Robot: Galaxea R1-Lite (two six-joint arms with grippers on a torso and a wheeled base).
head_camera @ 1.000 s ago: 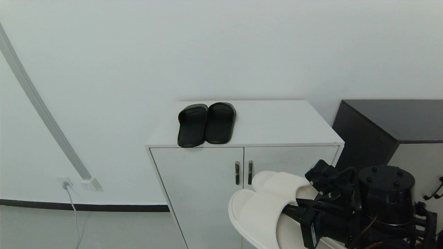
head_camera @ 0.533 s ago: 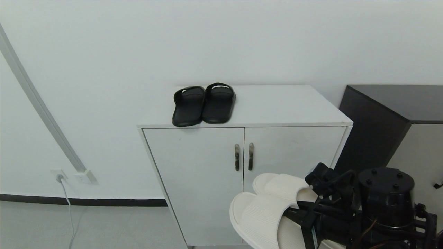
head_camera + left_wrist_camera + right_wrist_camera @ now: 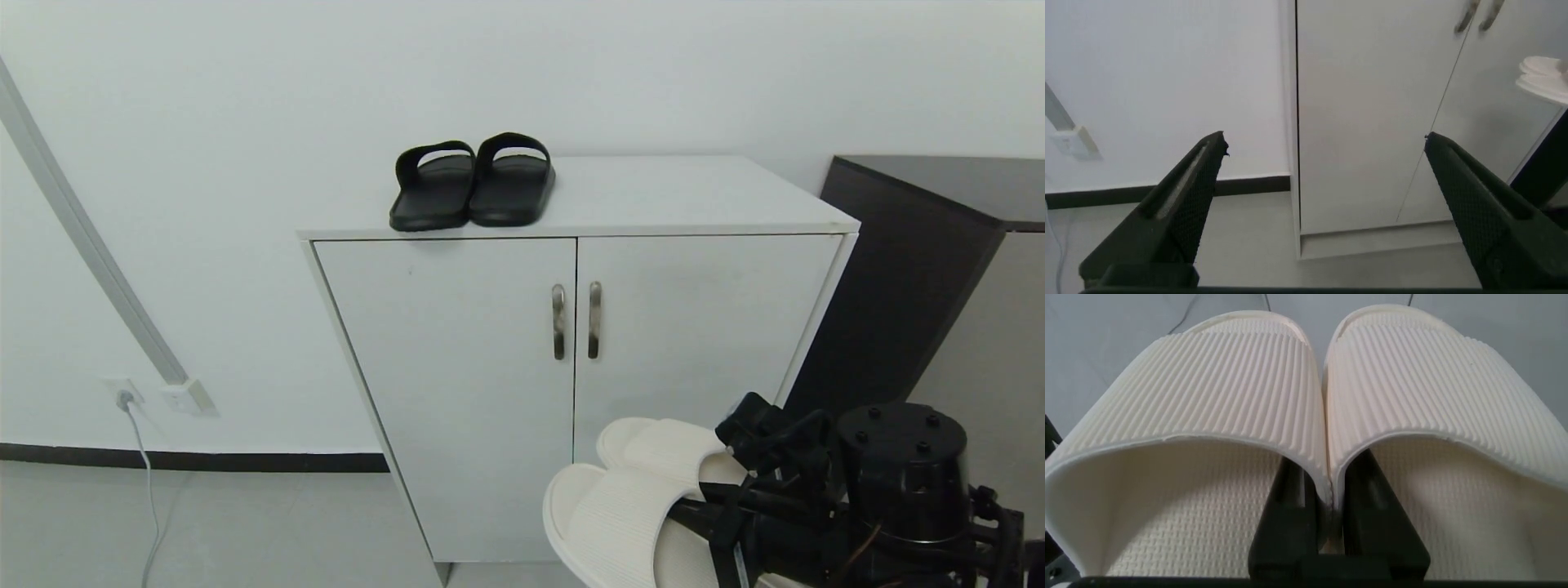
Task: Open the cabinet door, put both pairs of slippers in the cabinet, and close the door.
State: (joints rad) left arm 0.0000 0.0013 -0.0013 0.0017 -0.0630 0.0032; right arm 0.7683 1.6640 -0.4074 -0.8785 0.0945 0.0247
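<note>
The white cabinet (image 3: 457, 392) is seen with both doors shut, its two handles (image 3: 558, 322) side by side at the middle. The white slippers (image 3: 629, 506) are held low before the right door, their adjoining sides pinched together between the fingers (image 3: 1290, 514) of the right gripper (image 3: 1327, 486). The black slippers (image 3: 472, 184) are set side by side on the cabinet top, towards its left front edge. The left gripper (image 3: 1324, 143) is spread wide, with nothing held.

R gripper (image 3: 1328, 469) sits low before the cabinet (image 3: 457, 367), pinching the white slippers (image 3: 629, 506). L gripper (image 3: 1324, 145) faces the cabinet, fingers wide apart.
</note>
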